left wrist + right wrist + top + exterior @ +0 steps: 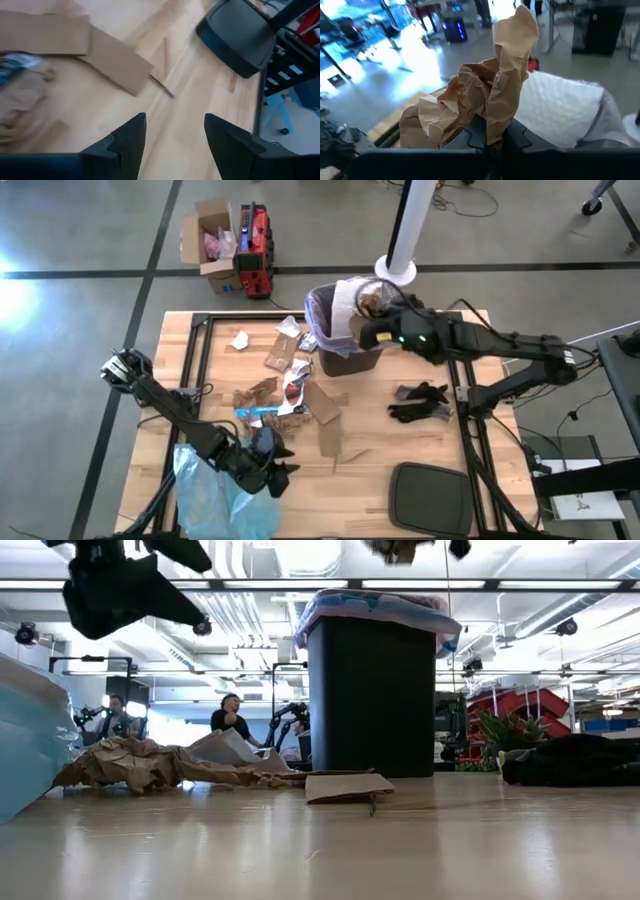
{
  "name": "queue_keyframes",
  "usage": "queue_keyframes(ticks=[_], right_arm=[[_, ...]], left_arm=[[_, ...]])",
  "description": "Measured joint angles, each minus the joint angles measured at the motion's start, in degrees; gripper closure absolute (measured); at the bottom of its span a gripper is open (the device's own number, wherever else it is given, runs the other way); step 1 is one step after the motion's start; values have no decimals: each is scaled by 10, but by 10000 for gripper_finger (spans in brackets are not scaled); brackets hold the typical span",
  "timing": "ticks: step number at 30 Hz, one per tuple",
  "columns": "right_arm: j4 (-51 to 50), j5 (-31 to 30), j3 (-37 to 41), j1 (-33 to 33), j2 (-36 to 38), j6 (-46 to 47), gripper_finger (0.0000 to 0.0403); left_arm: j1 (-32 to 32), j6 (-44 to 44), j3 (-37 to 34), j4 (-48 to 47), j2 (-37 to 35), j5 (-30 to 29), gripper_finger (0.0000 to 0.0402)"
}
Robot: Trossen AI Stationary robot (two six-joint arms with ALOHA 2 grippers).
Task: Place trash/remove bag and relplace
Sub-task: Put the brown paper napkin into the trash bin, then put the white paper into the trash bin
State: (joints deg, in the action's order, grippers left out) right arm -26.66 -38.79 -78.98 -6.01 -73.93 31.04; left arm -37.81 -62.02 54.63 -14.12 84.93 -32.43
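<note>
The black bin (pixel 345 352) stands at the table's far middle, its rim wrapped by the pale lavender bag (pixel 318 308); the low view shows the bag (pixel 380 606) folded over the rim. My right gripper (pixel 372 308) hangs over the bin's mouth, shut on a crumpled brown paper piece of trash (pixel 485 100). More trash (pixel 285 385), brown cardboard scraps and white bits, lies spread over the table's middle. My left gripper (pixel 175 134) is open above bare wood near the table's front left (pixel 275 470), holding nothing. My right gripper pinches the crumpled brown paper by its lower folds (pixel 492 131) between its two fingers. The wad stands up out of the fingers and is lifted clear, above the bin's opening and the white bubble wrap (pixel 560 112) inside it.
A thin light-blue plastic bag (pixel 215 495) lies at the front left corner beside my left arm. A dark bin lid (pixel 430 500) rests at the front right, and a black glove-like bundle (pixel 420 402) lies right of centre. A flat cardboard strip (pixel 107 55) lies ahead of my left gripper.
</note>
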Motion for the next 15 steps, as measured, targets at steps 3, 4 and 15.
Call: queue_keyframes(ticks=[3,4,15], right_arm=[[0,38,0,-41,-28,14,381],[0,49,1,-54,-35,16,374],[-3,162,1,-118,-52,-12,231]], left_arm=[[6,5,0,-30,-21,0,206],[8,18,0,-38,-25,0,204],[10,6,0,-91,-19,1,202]])
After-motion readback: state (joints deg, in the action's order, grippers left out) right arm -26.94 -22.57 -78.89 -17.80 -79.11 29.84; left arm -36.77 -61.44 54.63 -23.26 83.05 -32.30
